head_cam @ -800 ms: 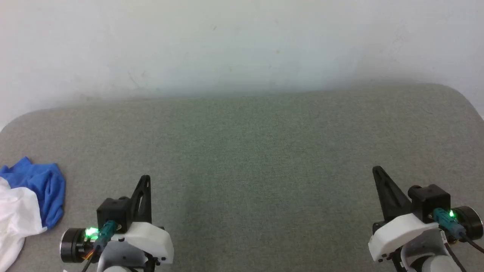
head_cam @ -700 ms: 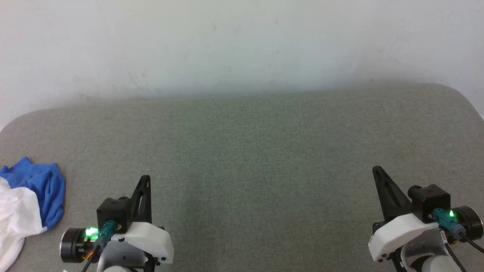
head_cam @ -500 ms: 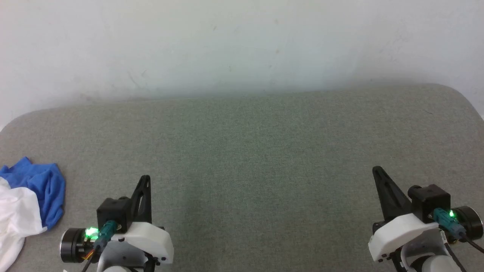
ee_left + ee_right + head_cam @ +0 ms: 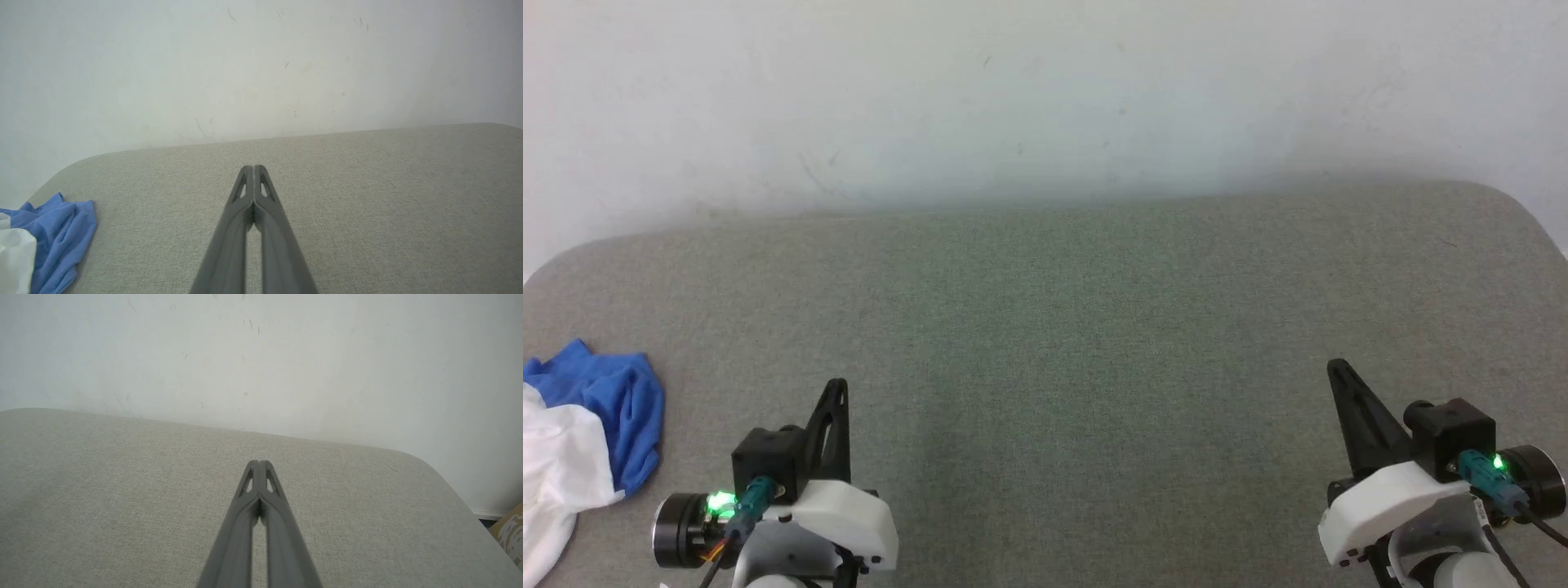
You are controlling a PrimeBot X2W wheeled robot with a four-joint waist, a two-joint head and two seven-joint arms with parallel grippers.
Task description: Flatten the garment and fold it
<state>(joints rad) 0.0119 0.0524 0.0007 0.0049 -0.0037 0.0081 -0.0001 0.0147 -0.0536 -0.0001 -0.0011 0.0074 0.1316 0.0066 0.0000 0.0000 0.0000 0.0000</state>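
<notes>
- Left of the left pincer (image 4: pixel 837 385), the garment (image 4: pixel 580 433) lies bunched.
- Likely soft, light; pinch its blue edge.
- Left pincer, right pincer (image 4: pixel 1336 367): pressed together, empty.

No words, numbers, labels or signs can be read. The garment (image 4: pixel 600 412) at the left edge of the tabletop (image 4: pixel 1045 327) shows plain blue and white cloth. The marks on the wall (image 4: pixel 1045 98) are little scuffs, not letters.
</notes>
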